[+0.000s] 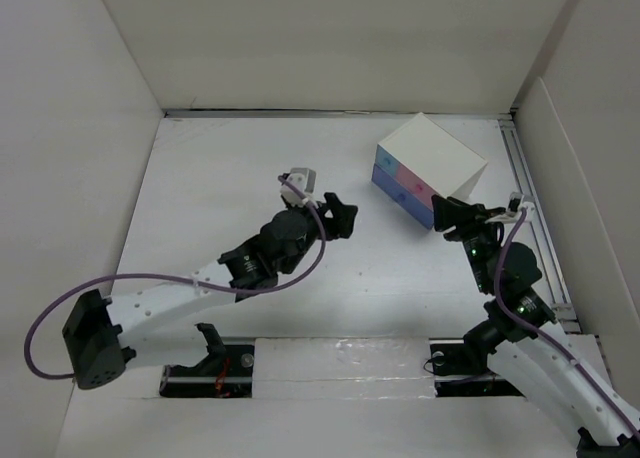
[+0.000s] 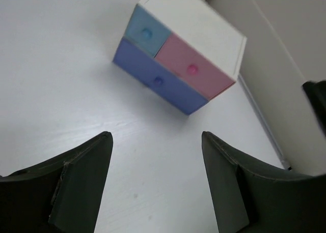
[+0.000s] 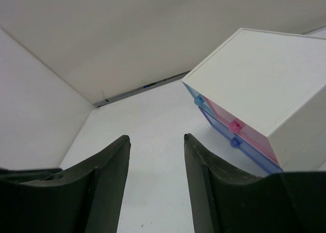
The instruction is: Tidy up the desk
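The desk [image 1: 230, 198] is a wide matte white tabletop; it also shows in the left wrist view [image 2: 61, 65] and the right wrist view [image 3: 153, 116]. My left gripper [image 1: 340, 216] is open and empty over the middle of the desk, pointing toward the drawer box; its jaws stand wide apart [image 2: 155, 141] with only bare tabletop between them. My right gripper [image 1: 447, 215] is open and empty, close to the front right corner of the drawer box; its jaws [image 3: 155, 139] frame bare desk.
A small white box [image 1: 428, 168] with light blue, pink and purple-blue drawers stands at the back right, its drawers looking shut [image 2: 173, 73] [image 3: 265, 75]. White walls enclose the desk on three sides. A metal rail [image 1: 535, 218] runs along the right edge.
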Controlling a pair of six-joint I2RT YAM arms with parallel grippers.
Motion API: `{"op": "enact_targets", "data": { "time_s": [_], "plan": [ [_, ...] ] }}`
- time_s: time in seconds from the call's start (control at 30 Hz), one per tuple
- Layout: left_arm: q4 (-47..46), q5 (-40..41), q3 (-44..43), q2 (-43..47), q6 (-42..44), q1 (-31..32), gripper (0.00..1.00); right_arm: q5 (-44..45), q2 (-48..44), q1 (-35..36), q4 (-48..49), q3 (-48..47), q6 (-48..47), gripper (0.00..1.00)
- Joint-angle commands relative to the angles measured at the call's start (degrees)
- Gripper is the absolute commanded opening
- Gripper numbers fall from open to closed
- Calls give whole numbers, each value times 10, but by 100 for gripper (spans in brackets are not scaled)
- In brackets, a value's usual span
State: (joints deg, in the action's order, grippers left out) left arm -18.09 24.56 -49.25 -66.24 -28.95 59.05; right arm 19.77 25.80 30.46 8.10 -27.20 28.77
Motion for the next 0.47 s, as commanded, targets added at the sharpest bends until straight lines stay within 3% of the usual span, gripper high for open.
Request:
{"op": "enact_targets", "data": {
  "time_s": [0.0, 0.23, 0.43],
  "plan": [
    [54, 51, 71, 86, -45, -6, 66, -20, 0, 4, 39, 4, -2, 52],
    [85, 73, 191, 333, -73, -11, 66, -25, -16, 4, 37, -5, -6, 53],
    [111, 80, 202, 363, -82, -17, 71, -27, -20, 4, 16, -16, -6, 53]
  ]
}}
